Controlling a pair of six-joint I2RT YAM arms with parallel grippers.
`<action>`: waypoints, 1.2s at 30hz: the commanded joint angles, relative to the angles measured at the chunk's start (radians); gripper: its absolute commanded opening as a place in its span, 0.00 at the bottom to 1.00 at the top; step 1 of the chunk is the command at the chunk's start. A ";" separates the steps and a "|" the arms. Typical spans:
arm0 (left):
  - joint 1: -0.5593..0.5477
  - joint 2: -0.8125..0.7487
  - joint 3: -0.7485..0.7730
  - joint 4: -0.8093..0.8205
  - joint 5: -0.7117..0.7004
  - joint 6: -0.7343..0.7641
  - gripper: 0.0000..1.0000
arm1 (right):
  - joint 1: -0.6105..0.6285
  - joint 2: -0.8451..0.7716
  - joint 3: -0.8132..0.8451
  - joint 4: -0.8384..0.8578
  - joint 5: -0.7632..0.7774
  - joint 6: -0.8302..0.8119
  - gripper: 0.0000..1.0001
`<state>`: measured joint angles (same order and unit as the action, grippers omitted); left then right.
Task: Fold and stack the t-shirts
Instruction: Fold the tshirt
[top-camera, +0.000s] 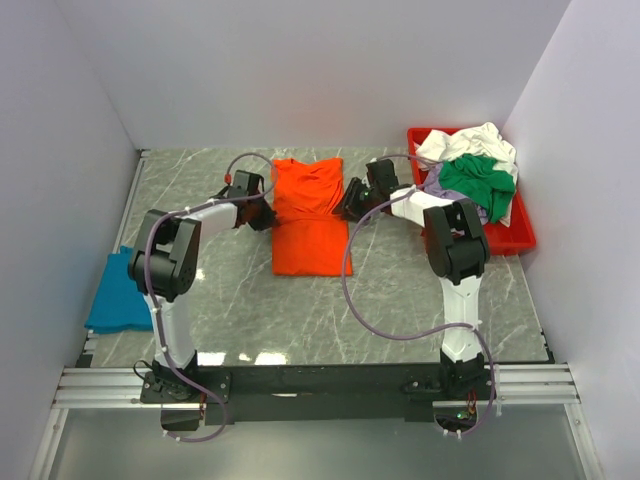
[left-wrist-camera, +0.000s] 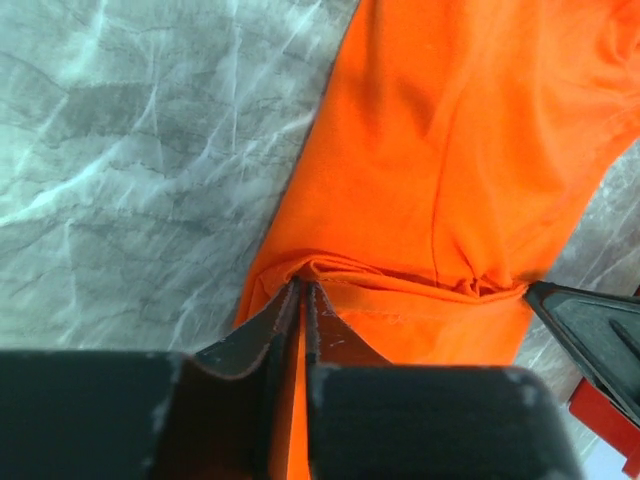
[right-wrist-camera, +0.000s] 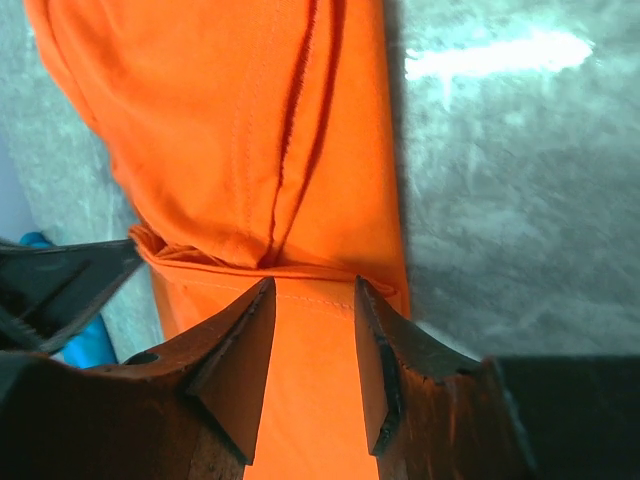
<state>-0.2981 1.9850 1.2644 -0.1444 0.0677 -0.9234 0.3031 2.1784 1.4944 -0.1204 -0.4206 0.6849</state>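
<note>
The bright orange t-shirt (top-camera: 310, 215) lies in the middle of the table, its lower part folded up over the body. My left gripper (top-camera: 262, 213) is at its left edge and is shut on the fold of orange cloth (left-wrist-camera: 450, 150), pinched between the jaws (left-wrist-camera: 302, 285). My right gripper (top-camera: 348, 205) is at the shirt's right edge with its jaws (right-wrist-camera: 313, 282) open, straddling the folded hem of the orange cloth (right-wrist-camera: 230, 130). A folded teal-blue t-shirt (top-camera: 118, 295) lies at the table's left edge. White (top-camera: 470, 143), green (top-camera: 478, 180) and lavender (top-camera: 432, 187) shirts are heaped in the tray.
The red plastic tray (top-camera: 512, 238) stands at the back right against the wall. White walls close in the table on the left, back and right. Grey marble table (top-camera: 400, 290) shows in front of the orange shirt.
</note>
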 joint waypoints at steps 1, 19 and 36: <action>0.013 -0.123 0.036 -0.009 0.001 0.058 0.19 | -0.007 -0.100 0.015 -0.087 0.069 -0.048 0.45; -0.102 -0.569 -0.569 0.276 0.072 -0.055 0.28 | 0.143 -0.535 -0.634 0.172 0.144 0.047 0.45; -0.133 -0.531 -0.731 0.210 -0.060 -0.058 0.10 | 0.156 -0.555 -0.772 0.137 0.264 0.061 0.43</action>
<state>-0.4252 1.4830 0.5667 0.0906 0.0555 -0.9886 0.4686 1.6466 0.7567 0.0650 -0.2283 0.7620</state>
